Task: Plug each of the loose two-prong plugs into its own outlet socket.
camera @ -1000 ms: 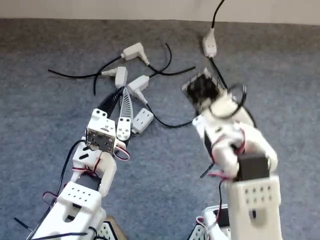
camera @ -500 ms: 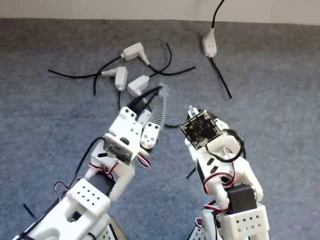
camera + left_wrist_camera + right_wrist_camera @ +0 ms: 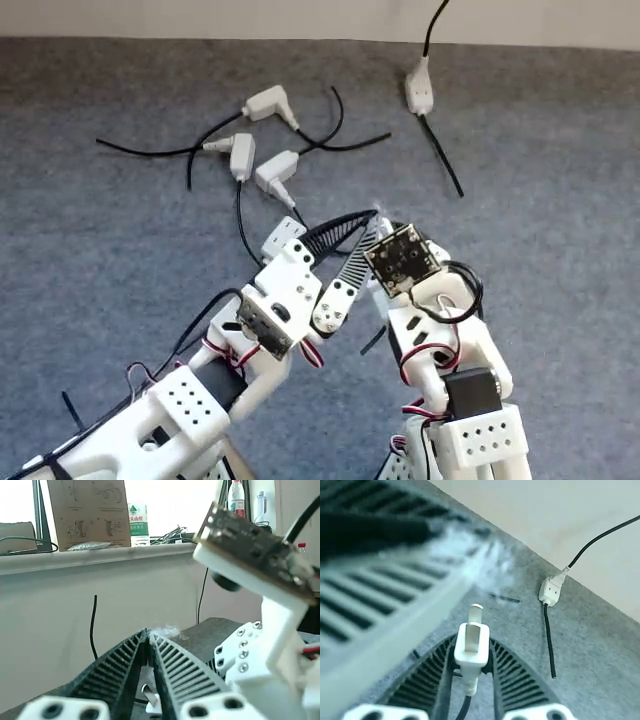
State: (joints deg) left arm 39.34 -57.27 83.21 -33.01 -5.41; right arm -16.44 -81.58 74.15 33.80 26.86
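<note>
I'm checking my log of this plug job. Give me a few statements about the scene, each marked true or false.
1. The right gripper holds a white plug. True.
2. That plug is pushed into a socket. False: its prongs are bare and stick out into the open air.
3. The left gripper is wide open. False: its fingertips meet.
4. A white socket lies flat beside the left arm. True.
5. The table top is bare wood. False: grey carpet covers it.
</note>
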